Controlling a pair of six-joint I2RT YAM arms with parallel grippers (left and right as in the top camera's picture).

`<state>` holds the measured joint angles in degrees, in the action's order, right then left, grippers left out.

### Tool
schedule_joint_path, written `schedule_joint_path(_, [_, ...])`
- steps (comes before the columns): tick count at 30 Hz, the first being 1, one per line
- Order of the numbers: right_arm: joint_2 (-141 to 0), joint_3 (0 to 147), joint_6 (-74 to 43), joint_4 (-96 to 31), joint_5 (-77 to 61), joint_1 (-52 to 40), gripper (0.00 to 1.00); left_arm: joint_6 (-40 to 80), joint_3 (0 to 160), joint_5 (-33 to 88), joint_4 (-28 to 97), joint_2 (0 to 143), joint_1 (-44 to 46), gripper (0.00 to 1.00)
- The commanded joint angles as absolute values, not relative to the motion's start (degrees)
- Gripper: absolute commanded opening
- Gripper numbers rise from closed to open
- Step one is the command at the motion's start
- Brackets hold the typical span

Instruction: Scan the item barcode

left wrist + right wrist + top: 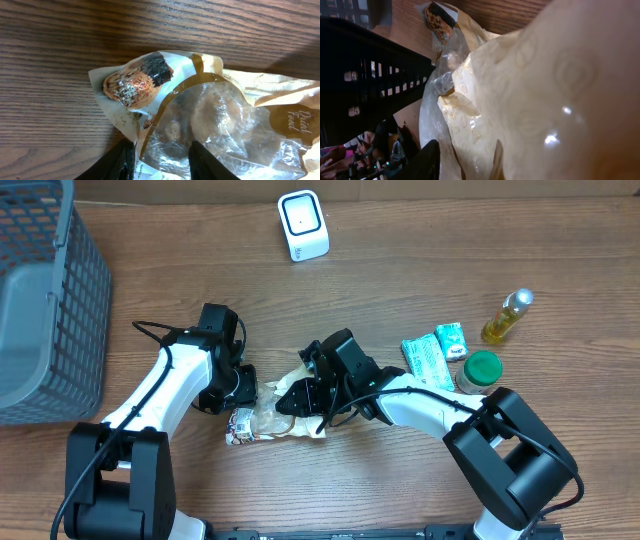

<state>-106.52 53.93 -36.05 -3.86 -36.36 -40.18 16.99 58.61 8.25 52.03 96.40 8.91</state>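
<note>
The tan and white dried-food pouch with a clear plastic window [265,418] lies on the brown wooden desk [400,260], near the front edge, between my two arms. Its long axis runs about left to right, with the printed end toward my left and the crumpled end rising a little toward my right.

My left end effector [243,387] is at the printed end. In the left wrist view its two black fingers [122,161] stand a little apart with the edge of the pouch between them, and I judge that they pinch it. My right end effector [298,398] is at the other end. Its camera is filled by the pale back of the pouch, and film sits between its fingers [427,162], but I cannot tell if they press it already.

I cannot see a barcode in any view, so I judge it is on a hidden face.

The white box-shaped scanner [303,225] stands well apart, at the far side of the desk, almost straight beyond my right end effector, so this arm is a little nearer to it. The wood between is bare. The grey plastic mesh basket [40,300] is far on the left. The green packets [428,358], the green-lidded jar [482,370] and the yellow bottle [507,317] are on the right, away from this path.
</note>
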Motion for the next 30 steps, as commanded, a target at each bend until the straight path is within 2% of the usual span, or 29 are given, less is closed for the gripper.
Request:
schedule_joint_path(1, [-106.85,53.58,-36.01,-3.07,-35.88,-40.93,0.36,17.21,58.22,9.47,51.75,96.42,9.04,0.40])
schedule_joint_path(3, [-106.85,53.58,-36.03,-3.07,-35.90,-40.93,0.29,17.21,58.22,9.47,51.72,96.42,9.04,0.40])
schedule_joint_path(6, [-106.85,53.58,-36.03,-3.07,-35.90,-40.99,0.27,17.21,58.22,9.47,51.75,96.42,9.04,0.40])
schedule_joint_path(9, [-106.85,53.58,-36.03,-3.03,-35.86,-41.36,0.17,17.21,58.22,9.47,51.72,96.42,9.04,0.40])
schedule_joint_path(19, [-106.85,53.58,-35.51,-3.09,-31.07,-41.52,0.15,17.17,58.22,9.45,51.75,96.42,9.04,0.41])
schedule_joint_path(25, [-106.85,53.58,-34.06,-3.27,-30.87,-41.52,0.13,17.17,58.22,9.45,51.72,96.42,9.04,0.49])
schedule_joint_path(28, [-106.85,53.58,-34.06,-3.31,-30.89,-41.52,0.11,17.17,58.22,9.69,51.96,96.42,9.04,0.47])
schedule_joint_path(30, [-106.85,53.58,-34.09,-3.53,-30.92,-41.52,0.10,17.19,58.24,10.13,51.86,96.36,9.04,0.49])
